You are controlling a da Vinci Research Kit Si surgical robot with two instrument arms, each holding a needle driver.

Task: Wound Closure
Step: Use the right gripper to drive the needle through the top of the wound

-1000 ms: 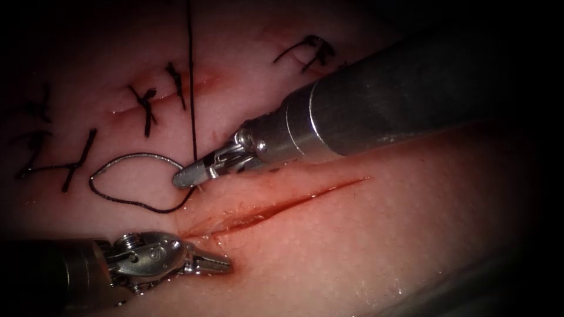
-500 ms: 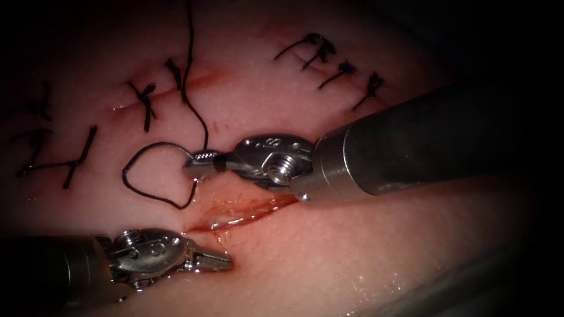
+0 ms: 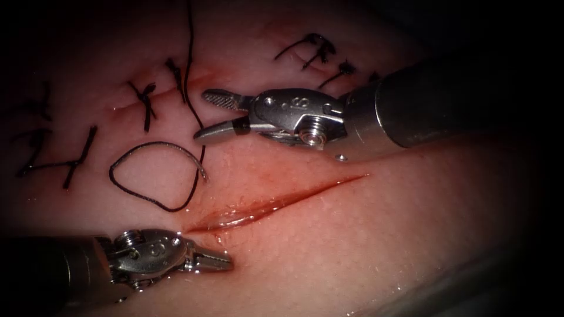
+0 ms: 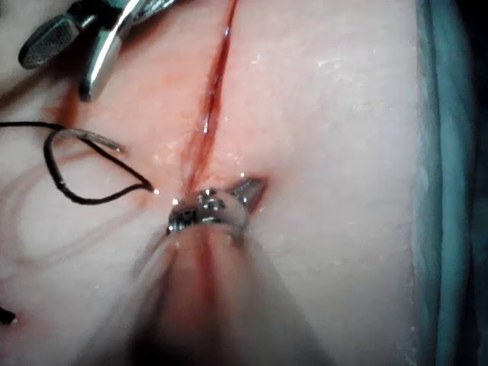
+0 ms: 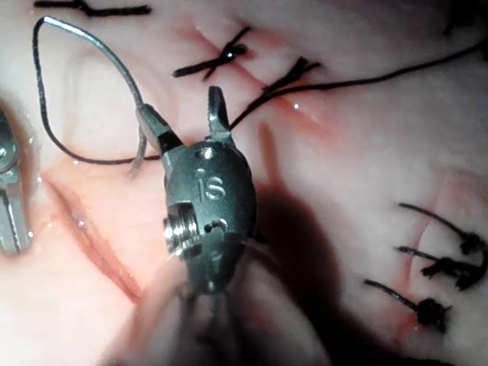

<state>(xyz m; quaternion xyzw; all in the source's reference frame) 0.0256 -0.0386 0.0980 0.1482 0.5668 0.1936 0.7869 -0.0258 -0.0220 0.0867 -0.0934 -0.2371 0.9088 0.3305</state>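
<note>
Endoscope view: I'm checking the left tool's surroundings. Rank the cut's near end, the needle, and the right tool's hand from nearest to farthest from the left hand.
1. Cut: its left end lies just above the left hand.
2. Needle: lying loose on the tissue, left of the cut.
3. Right hand: open, empty, above the needle.

right tool point(image 5: 187, 118) — jaws apart, needle point(image 5: 103, 49) free

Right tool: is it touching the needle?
Apart. In the endoscope view the right tool, jaws open, sits above the needle, bare tissue between them.
</note>
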